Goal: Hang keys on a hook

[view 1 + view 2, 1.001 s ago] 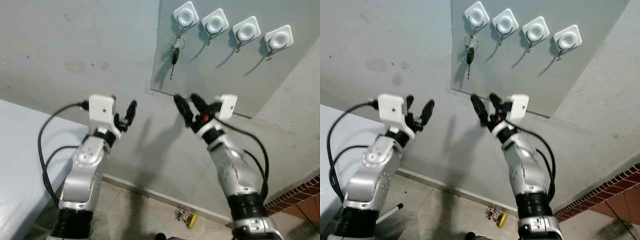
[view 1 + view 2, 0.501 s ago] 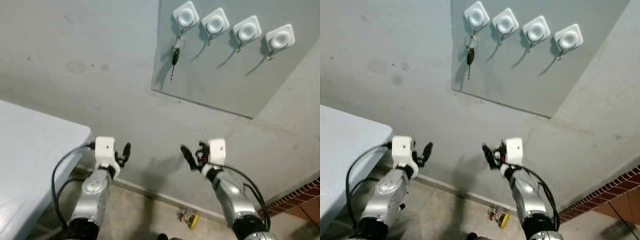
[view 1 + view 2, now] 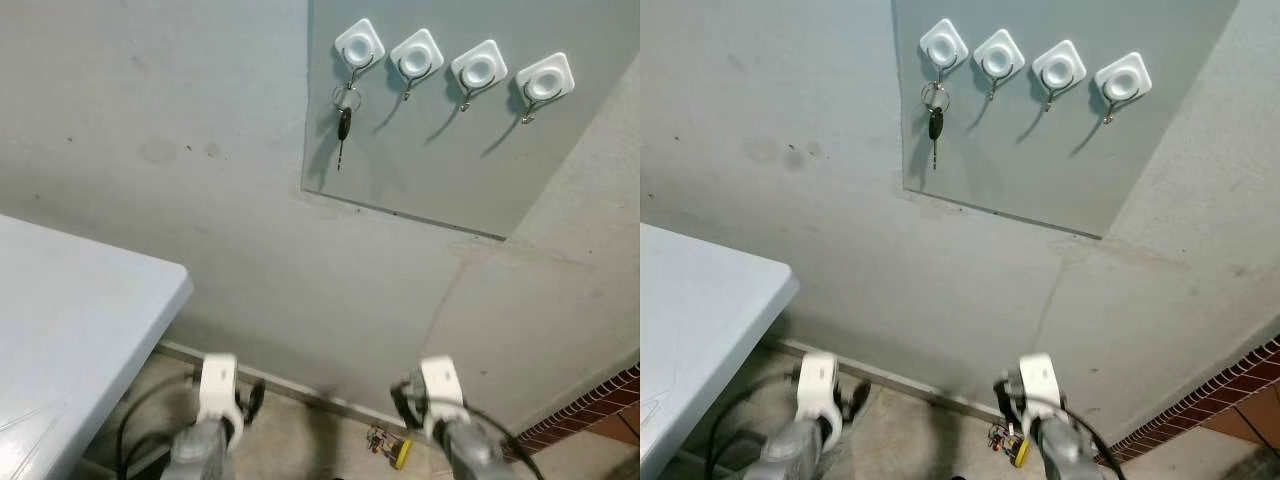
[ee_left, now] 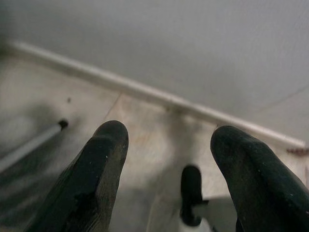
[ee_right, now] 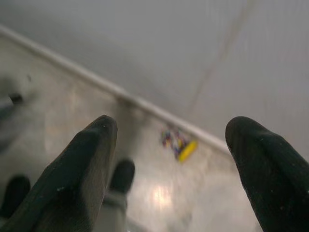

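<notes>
A key with a black head (image 3: 343,128) hangs by its ring from the leftmost of several white hooks (image 3: 359,46) on a grey wall panel (image 3: 450,150). The other hooks (image 3: 478,70) carry nothing. Both arms are low at the bottom of the eye views, far below the hooks. My left gripper (image 4: 166,159) is open, its black fingers (image 4: 96,179) spread over the floor. My right gripper (image 5: 169,154) is open too, with nothing between its fingers (image 5: 82,169).
A white table (image 3: 70,330) fills the lower left. A small yellow and multicoloured object (image 3: 390,445) lies on the tiled floor by the skirting. A brick strip (image 3: 600,410) runs at the lower right.
Both arms have dropped from near the panel down to the bottom of the view, grippers empty. The key stays on the leftmost hook.
</notes>
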Available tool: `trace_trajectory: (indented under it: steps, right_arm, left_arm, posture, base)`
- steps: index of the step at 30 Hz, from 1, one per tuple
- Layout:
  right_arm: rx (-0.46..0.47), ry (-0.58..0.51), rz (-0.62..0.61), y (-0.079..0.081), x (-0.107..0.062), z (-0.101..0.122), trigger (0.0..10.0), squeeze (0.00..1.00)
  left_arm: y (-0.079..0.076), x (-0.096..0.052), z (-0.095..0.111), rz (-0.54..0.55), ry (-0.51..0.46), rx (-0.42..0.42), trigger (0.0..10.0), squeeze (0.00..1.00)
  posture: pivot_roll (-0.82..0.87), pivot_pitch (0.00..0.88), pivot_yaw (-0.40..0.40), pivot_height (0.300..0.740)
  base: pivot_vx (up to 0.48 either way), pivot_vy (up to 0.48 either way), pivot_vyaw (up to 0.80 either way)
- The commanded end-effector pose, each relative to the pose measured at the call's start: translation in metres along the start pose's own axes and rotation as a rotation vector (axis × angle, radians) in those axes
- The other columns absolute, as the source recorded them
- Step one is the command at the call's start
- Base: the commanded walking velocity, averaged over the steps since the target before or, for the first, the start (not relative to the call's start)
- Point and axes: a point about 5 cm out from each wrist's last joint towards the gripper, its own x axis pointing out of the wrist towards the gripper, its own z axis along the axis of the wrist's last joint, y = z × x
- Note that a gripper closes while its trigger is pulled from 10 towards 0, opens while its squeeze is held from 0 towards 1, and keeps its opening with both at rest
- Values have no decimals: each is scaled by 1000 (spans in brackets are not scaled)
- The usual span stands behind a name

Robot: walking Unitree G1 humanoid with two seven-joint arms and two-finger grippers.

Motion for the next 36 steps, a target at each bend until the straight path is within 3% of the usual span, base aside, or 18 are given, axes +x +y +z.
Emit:
trace_trajectory:
  steps: [1,3,7,16,33,36]
  right_arm:
    - [-5,29,-14,0,-1,-6,10000,0]
    - [-12,45,-19,0,-3,-11,10000,0]
    - [8,148,-26,2,-13,-41,10000,0]
    - [10,233,-21,6,-24,-66,10000,0]
    - [-3,221,-13,4,-21,-61,10000,0]
    - [-15,221,-5,2,-21,-60,10000,0]
  left_arm:
    - [1,-1,-4,1,27,18,10000,0]
    - [3,-2,-10,9,48,22,10000,0]
    - [12,-12,-33,43,135,25,10000,0]
    - [16,-17,-43,82,153,-21,10000,0]
    - [17,-20,-50,98,164,-41,10000,0]
    - [18,-23,-56,116,175,-75,10000,0]
  posture:
    - [-215,21,-10,740]
    - [-217,20,-6,740]
    - [-226,12,10,740]
    - [-219,3,-1,740]
    - [-214,9,-18,740]
    - [-210,13,-32,740]
  base:
    - [0,0,0]
    - [0,0,0]
    - [0,0,0]
    - [0,0,0]
    - [0,0,0]
    - [0,0,0]
